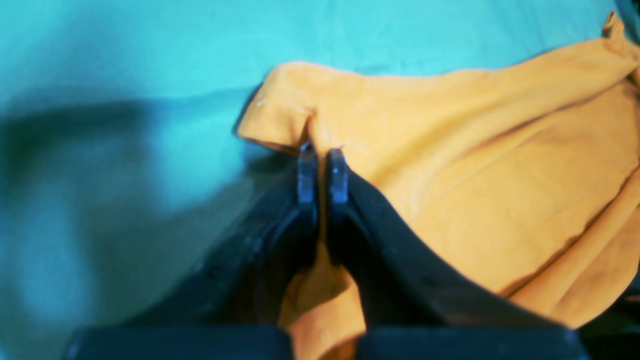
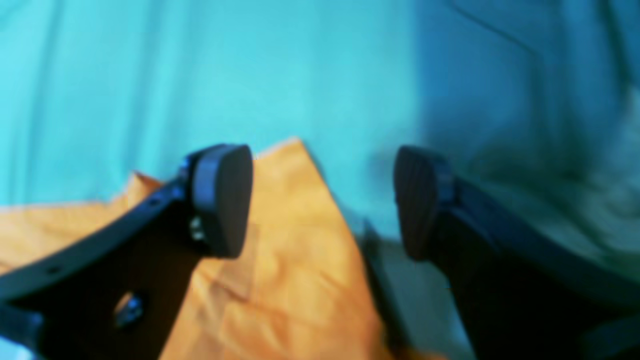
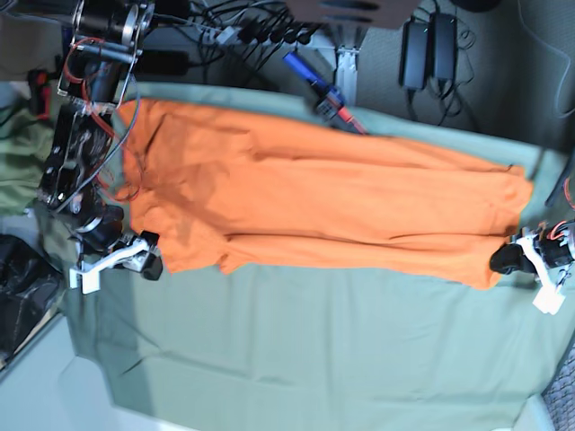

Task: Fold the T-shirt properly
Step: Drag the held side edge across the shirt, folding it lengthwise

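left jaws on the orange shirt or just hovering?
Touching. The left wrist view shows the left gripper with its jaws shut on a pinched ridge of the T-shirt, orange fabric running down between them.

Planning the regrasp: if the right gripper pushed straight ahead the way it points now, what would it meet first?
Likely the sage-green cloth: the right gripper stands open, with the T-shirt corner just under its one finger and only cloth ahead. Depth is unclear in this blurred wrist view.
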